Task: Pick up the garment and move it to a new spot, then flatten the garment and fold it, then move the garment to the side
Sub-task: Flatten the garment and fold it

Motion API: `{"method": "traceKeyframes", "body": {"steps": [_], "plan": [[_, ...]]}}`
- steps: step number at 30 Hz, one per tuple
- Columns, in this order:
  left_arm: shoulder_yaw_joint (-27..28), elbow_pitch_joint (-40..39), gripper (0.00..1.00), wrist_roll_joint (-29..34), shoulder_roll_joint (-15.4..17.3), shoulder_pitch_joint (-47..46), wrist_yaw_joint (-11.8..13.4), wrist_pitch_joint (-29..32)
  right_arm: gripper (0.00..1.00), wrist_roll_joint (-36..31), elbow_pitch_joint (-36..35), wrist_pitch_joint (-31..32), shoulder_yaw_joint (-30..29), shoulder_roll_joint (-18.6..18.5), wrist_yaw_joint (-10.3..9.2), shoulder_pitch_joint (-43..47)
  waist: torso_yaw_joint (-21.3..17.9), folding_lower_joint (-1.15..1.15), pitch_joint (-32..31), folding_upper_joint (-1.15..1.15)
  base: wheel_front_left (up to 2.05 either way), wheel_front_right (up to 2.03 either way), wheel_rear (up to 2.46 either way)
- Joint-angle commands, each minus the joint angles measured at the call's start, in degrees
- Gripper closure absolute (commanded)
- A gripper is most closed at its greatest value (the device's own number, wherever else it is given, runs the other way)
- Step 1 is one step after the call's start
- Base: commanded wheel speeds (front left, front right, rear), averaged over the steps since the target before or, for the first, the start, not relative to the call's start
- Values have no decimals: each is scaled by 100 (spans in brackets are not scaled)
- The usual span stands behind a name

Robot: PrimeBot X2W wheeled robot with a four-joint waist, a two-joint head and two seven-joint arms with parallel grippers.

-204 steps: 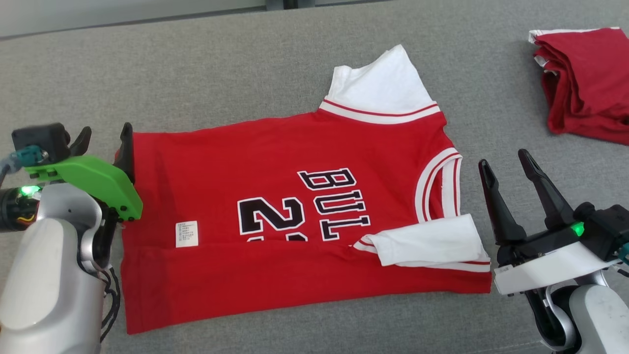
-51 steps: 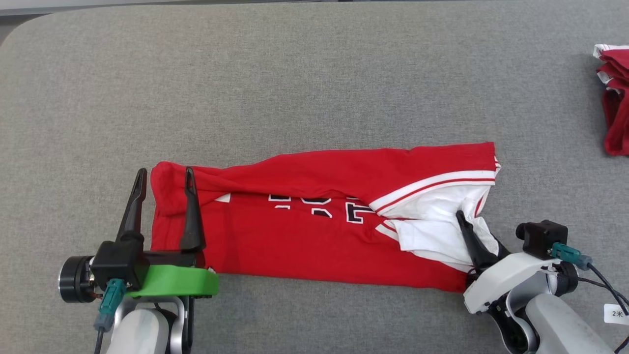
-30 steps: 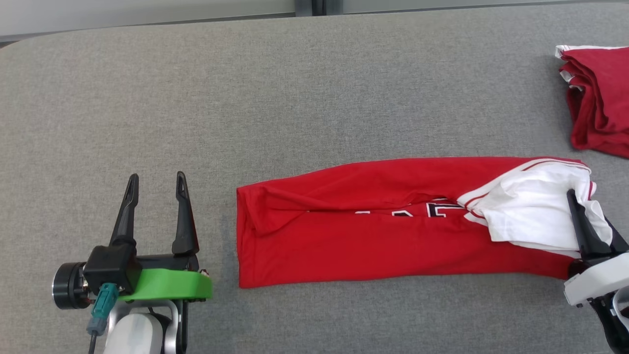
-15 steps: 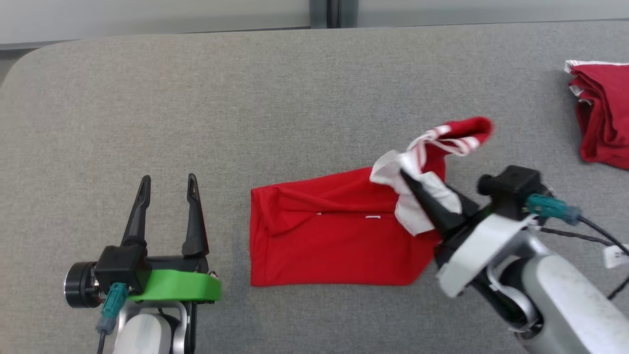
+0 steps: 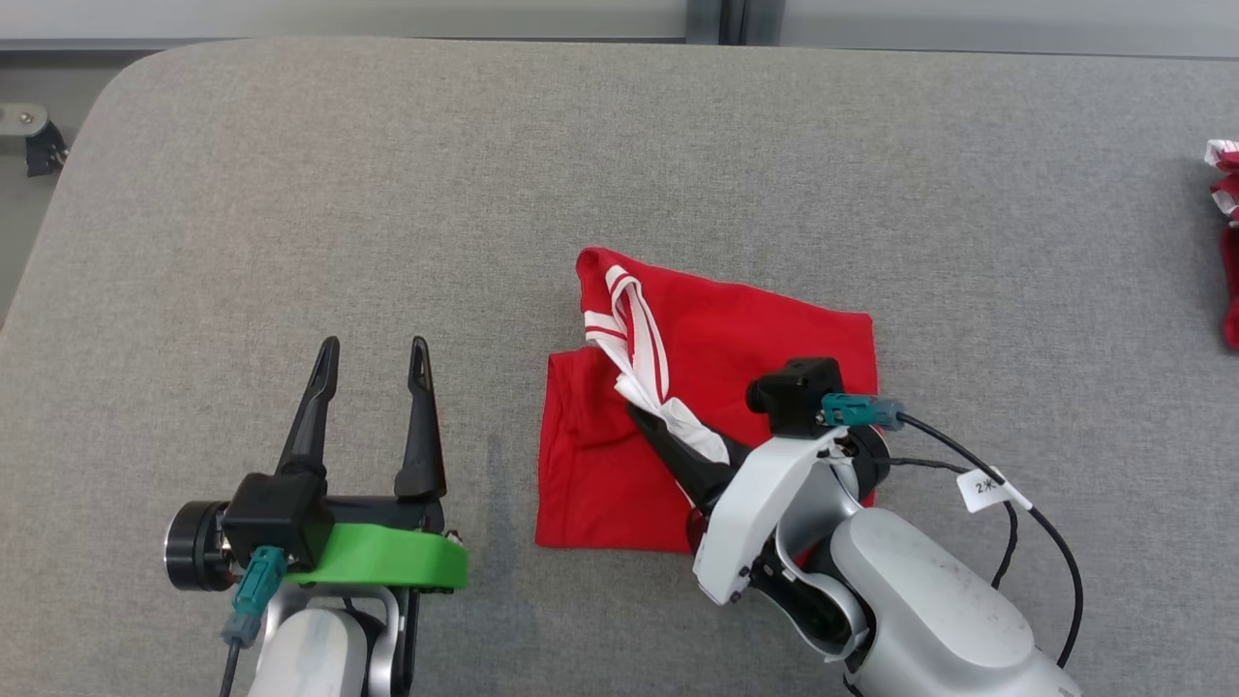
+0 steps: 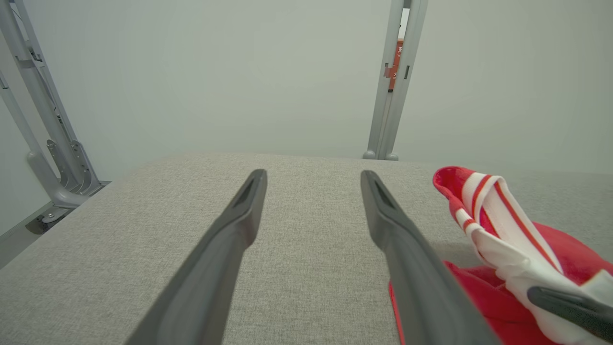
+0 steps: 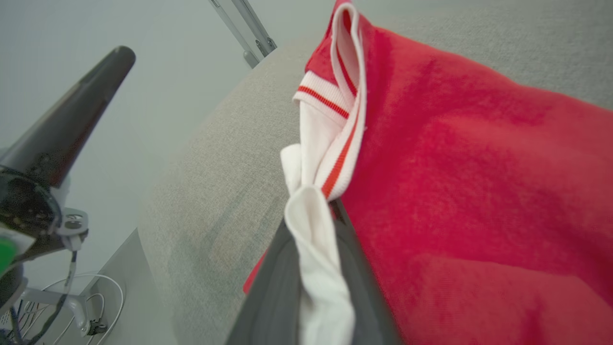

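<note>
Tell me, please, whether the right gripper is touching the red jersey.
Touching. The right wrist view shows the right gripper shut on the red jersey, white fabric pinched between its two fingers.

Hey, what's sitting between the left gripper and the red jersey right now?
Nothing: just bare grey padded surface, seen in the head view between the left gripper and the jersey.

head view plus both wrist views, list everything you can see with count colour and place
jersey: one, red with white striped trim, table centre, folded over itself
red-and-white cloth: one, table's far right edge, cut off by the picture
table: one, grey fabric top
frame posts: several, grey metal, behind the table
cable tag: one, white, on the right arm's cable
left gripper: green mount, open, left of jersey
right gripper: white mount, shut on the jersey's white cloth
</note>
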Motion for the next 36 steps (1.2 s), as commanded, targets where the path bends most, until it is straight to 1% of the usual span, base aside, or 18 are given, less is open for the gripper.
{"method": "traceKeyframes", "body": {"steps": [1, 2, 3, 5, 7, 10, 12, 15, 18, 22, 24, 27, 29, 36], "plan": [[1, 6, 0, 62, -11, -80, -24, -16, 73, 52, 127, -165, 16, 35, -1, -126, 21, 0, 37, 0, 0, 0, 0], [0, 7, 0, 65, -14, -91, -28, -16, 31, 75, 245, -267, 52, 71, -1, -186, 21, 0, 57, 0, 0, 0, 0], [0, 8, 0, 68, -16, -100, -28, -16, 0, 103, 300, -381, 86, 101, -1, -228, 17, 0, 70, 0, 0, 0, 0], [13, 9, 0, 74, -20, -118, -35, -16, 0, 90, 370, -687, 174, 134, -1, -339, 2, 0, 97, 0, 0, 0, 0], [37, -1, 0, 90, -24, -131, -29, -16, 0, 110, 283, -1058, 291, 139, -1, -447, -39, 0, 136, 0, 0, 0, 0], [78, 1, 0, 120, -29, -134, -22, -16, 0, 98, 45, -1624, 377, -5, -1, -596, -121, 0, 169, 0, 0, 0, 0], [105, 3, 0, 141, -29, -122, -19, -16, 0, 12, -169, -1816, 263, -154, -1, -619, -187, 0, 177, 0, 0, 0, 0], [142, 4, 0, 174, -31, -92, -7, -17, 0, -239, -506, -1927, -199, -445, -2, -451, -289, 0, 172, 0, 0, 0, 0], [196, -11, 0, 221, -21, -46, 13, -16, 0, -627, -852, -1946, -928, -775, -1, -61, -416, 0, 155, 0, 0, 0, 0], [272, -20, 0, 269, 25, 24, 16, -16, 0, -1013, -1280, -1952, -1866, -1080, -1, 647, -575, 0, 118, 0, 0, 0, 0], [316, -29, 0, 284, 52, 49, 15, -16, 0, -1137, -1406, -1950, -2273, -1168, -1, 1031, -645, 0, 94, 0, 0, 0, 0], [372, -24, 0, 311, 97, 123, 19, -16, 0, -1290, -1597, -1950, -2783, -1200, -1, 1540, -748, 0, 47, 0, 0, 0, 0], [394, -23, 0, 326, 133, 151, 22, -16, 0, -1362, -1699, -1951, -3010, -1162, -1, 1823, -809, 0, 15, 0, 0, 0, 0], [409, 12, 0, 323, 200, 257, 6, -16, 0, -1487, -2047, -1848, -3291, -1013, -1, 2337, -917, 0, -67, 0, 0, 0, 0]]}}
